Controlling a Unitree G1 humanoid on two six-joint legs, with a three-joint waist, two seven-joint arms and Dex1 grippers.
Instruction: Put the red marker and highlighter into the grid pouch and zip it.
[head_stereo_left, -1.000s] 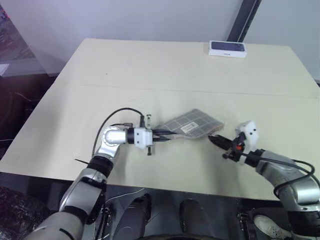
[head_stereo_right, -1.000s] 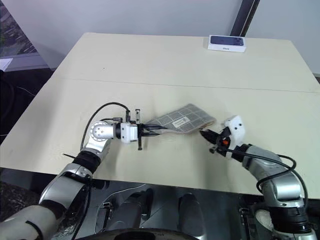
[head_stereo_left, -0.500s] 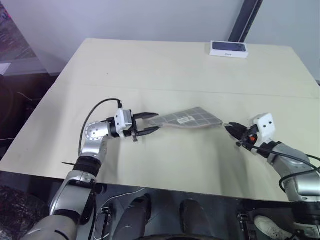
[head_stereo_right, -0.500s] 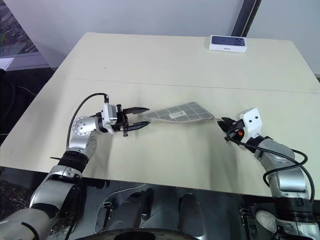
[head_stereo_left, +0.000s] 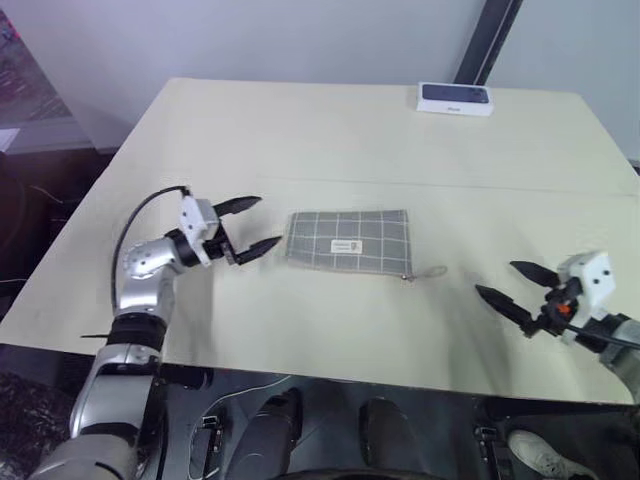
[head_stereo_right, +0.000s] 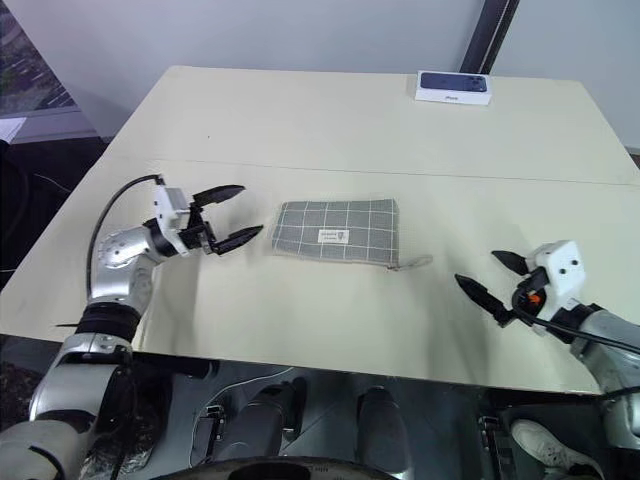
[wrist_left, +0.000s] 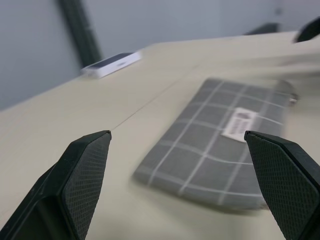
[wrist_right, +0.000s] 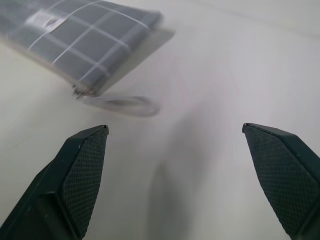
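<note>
Grey fabric with white grid lines: the grid pouch (head_stereo_left: 347, 240) lies flat on the pale counter (head_stereo_left: 350, 140), near the middle, long side running left to right. Its small white label (head_stereo_left: 345, 246) faces up. The zip pull (head_stereo_left: 407, 277) sits at the pouch's near right corner, with a thin loop (head_stereo_left: 432, 272) trailing to the right on the counter.

Left gripper (head_stereo_left: 248, 226): jaws spread wide and released, pointing right toward the pouch's left end, just beside it, not touching. Right gripper (head_stereo_left: 512, 283): jaws likewise released and wide apart, pointing left, well apart from the pouch, near the counter's near right edge.

A dark phone box with white sides (head_stereo_left: 455, 97) rests at the far edge of the counter, right of centre.
</note>
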